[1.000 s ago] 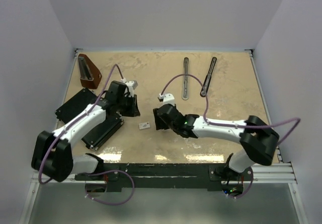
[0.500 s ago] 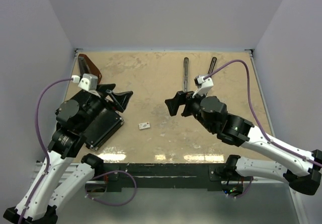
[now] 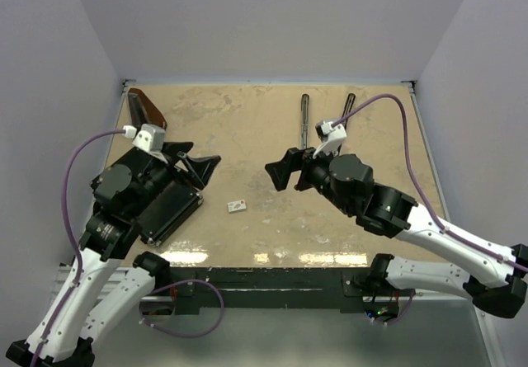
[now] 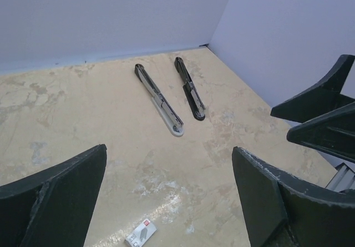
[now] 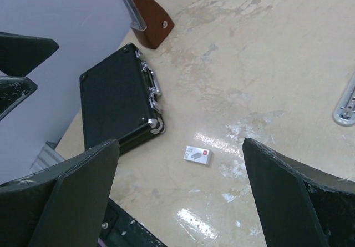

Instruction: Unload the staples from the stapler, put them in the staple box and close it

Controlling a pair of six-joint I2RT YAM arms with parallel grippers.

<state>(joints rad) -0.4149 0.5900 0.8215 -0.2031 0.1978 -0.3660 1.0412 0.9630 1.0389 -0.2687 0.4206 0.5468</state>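
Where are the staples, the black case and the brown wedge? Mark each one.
staples (image 5: 197,155), right wrist view, middle of its top face.
black case (image 5: 113,105), right wrist view, centre of its lid.
brown wedge (image 5: 150,14), right wrist view, its brown side face.

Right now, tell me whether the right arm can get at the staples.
Probably yes. The right hand hangs open, and the staples lie alone on bare table just ahead of it; the black case sits clear of them.
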